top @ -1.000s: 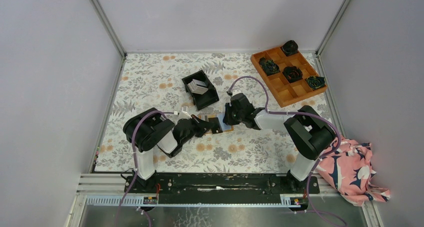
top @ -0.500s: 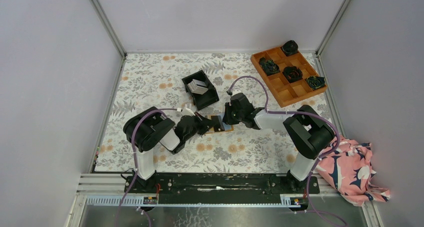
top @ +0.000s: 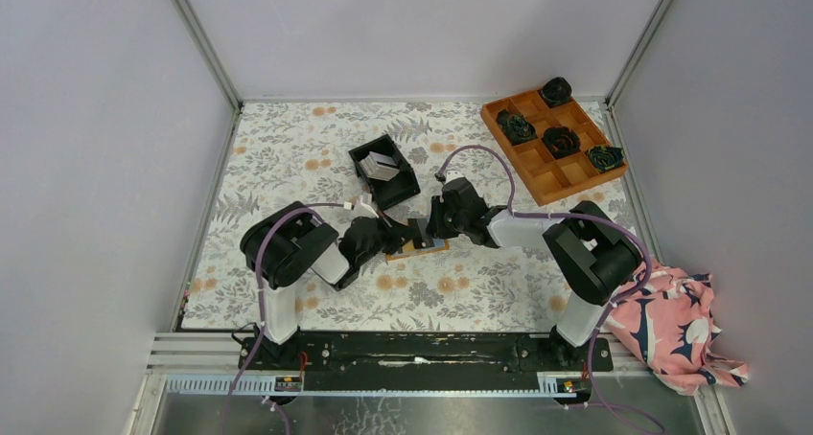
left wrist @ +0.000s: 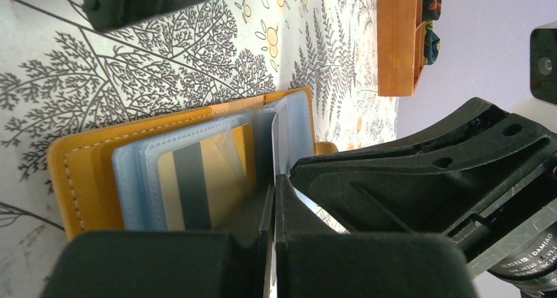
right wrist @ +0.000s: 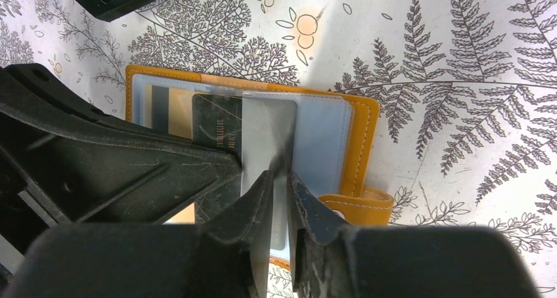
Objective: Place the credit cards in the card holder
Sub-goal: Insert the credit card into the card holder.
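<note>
The card holder (top: 418, 247) lies open on the floral cloth between both grippers, orange-tan outside and light blue inside. In the left wrist view the card holder (left wrist: 85, 173) has a tan credit card (left wrist: 197, 180) with a black stripe in a pocket. My left gripper (left wrist: 274, 183) is shut on a thin dark credit card, seen edge-on. In the right wrist view this dark card (right wrist: 266, 130) lies over the holder (right wrist: 364, 134), its right half silvery under a clear pocket. My right gripper (right wrist: 281, 180) is slightly open at the clear pocket. The grippers (top: 398, 236) (top: 429, 230) nearly touch.
A black bin (top: 383, 171) with more cards stands just behind the holder. The orange compartment tray (top: 553, 143) with dark rosettes is at the back right. A pink patterned cloth (top: 671, 325) lies off the table's right front corner.
My left gripper has moved right with its card, over the holder and up against the right gripper. The right gripper has stayed in place.
</note>
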Controlling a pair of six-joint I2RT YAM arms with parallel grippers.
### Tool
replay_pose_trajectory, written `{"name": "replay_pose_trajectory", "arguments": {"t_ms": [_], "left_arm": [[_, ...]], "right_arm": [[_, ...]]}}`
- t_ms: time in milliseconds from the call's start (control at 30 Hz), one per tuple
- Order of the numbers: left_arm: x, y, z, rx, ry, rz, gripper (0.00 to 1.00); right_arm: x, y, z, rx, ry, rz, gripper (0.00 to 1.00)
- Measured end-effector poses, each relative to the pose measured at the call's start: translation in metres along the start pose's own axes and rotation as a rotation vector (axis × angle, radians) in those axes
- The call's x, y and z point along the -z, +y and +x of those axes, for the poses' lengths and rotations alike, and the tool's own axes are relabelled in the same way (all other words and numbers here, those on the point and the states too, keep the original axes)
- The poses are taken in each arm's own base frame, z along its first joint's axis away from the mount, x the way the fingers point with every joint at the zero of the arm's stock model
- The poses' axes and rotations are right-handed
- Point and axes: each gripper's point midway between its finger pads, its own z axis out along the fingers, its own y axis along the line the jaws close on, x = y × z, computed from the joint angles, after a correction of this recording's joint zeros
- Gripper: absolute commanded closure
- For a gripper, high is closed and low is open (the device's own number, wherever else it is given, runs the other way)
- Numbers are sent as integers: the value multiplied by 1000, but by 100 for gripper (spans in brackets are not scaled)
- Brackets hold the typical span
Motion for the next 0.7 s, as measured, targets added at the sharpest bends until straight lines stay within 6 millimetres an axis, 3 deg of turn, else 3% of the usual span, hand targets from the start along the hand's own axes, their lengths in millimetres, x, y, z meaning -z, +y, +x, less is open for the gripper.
{"name": "replay_pose_trajectory", "arguments": {"t_ms": [67, 333, 700], "left_arm": [[-1, 0, 0, 0, 0, 2, 99], [-3, -1, 2, -2, 1, 7, 75], [-5, -6, 3, -6, 4, 21, 70]], "right_arm": [[0, 1, 0, 0, 0, -2, 74], [2, 1, -1, 8, 0, -3, 67], [20, -1, -2, 64, -10, 33, 61]]}}
